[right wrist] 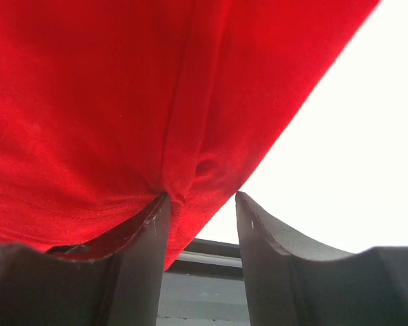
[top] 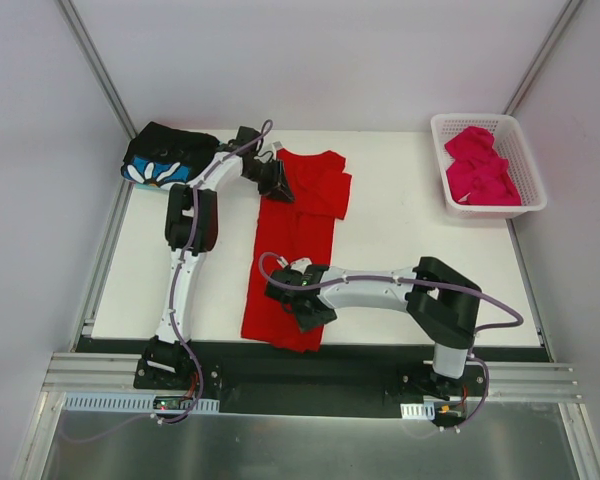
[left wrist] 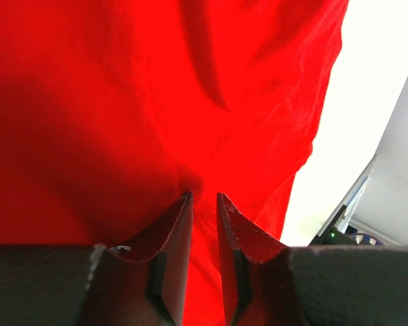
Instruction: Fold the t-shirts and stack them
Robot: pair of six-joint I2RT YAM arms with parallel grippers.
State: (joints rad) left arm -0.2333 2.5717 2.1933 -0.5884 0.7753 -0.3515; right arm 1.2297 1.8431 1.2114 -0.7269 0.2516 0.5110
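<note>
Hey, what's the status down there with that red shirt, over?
Left gripper part open over red t-shirt, far end. Right gripper part open at its near hem. Shirt lies in a long strip on the table. Nothing in the way.

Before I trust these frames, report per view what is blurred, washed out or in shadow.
Top external: even light, sharp, only faint shadows on the table. Left wrist: the red t-shirt fills the frame, oversaturated and soft, darker toward the left; the table at right is blown white. Right wrist: table likewise blank white, shirt hem slightly soft at the bottom.
</note>
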